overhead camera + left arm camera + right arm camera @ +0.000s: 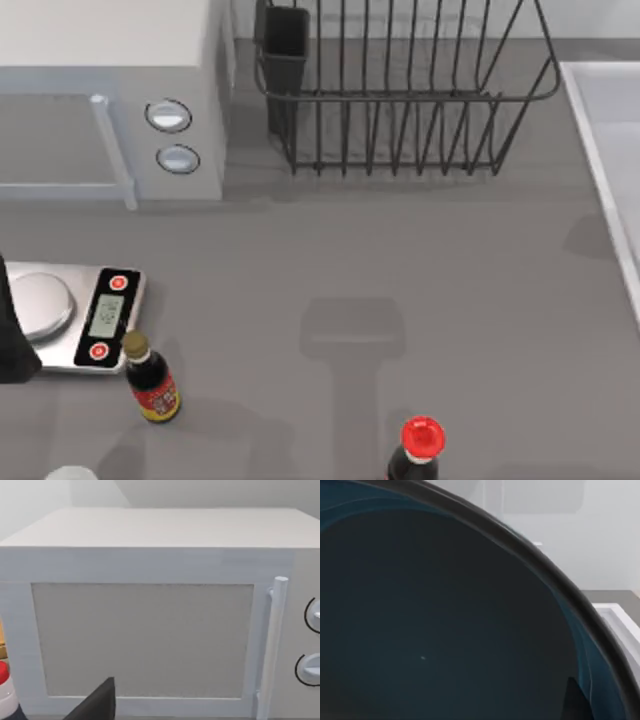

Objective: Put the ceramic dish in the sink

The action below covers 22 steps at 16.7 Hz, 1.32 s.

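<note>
The ceramic dish [435,620] sits very close in the right wrist view, its deep blue-teal inside bounded by a thin dark rim. One dark fingertip [576,701] of my right gripper lies against the dish's inner wall just under the rim, so the gripper is shut on the rim. Past the rim I see a white raised edge of the sink [616,621]. The sink [612,150] is a pale basin at the table's right edge in the top view. My left arm [12,330] is parked at the left edge beside the scale, facing the microwave door.
A white microwave [110,90] stands at the back left and a dark wire dish rack [400,90] at the back middle. A silver scale [75,315], a brown sauce bottle [150,380] and a red-capped bottle [420,450] stand near the front.
</note>
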Available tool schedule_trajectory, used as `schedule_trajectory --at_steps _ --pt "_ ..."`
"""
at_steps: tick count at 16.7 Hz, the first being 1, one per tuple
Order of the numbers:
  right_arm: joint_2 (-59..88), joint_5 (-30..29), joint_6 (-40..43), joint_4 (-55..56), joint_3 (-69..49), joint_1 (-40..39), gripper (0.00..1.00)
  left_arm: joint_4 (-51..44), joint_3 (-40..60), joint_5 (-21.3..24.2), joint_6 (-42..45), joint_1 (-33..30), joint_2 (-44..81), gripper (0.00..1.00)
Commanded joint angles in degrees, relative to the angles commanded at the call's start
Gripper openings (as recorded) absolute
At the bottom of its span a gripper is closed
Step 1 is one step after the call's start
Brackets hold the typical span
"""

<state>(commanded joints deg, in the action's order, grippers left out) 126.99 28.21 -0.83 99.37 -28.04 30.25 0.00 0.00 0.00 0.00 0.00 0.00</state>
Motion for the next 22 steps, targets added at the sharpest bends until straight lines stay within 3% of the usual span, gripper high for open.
schedule_trajectory --at_steps 3,16,22 --pt "0.00 0.00 0.00 0.00 0.00 0.00 0.00 0.00 0.00 0.00 0.00 0.00 0.00 1.00" --pt "0.00 0.00 0.00 0.00 0.00 0.00 0.98 0.00 0.00 0.00 0.00 0.00 0.00 1.00" --pt "0.00 0.00 0.00 0.00 0.00 0.00 1.00 0.00 0.00 0.00 0.00 0.00 0.00 1.00"
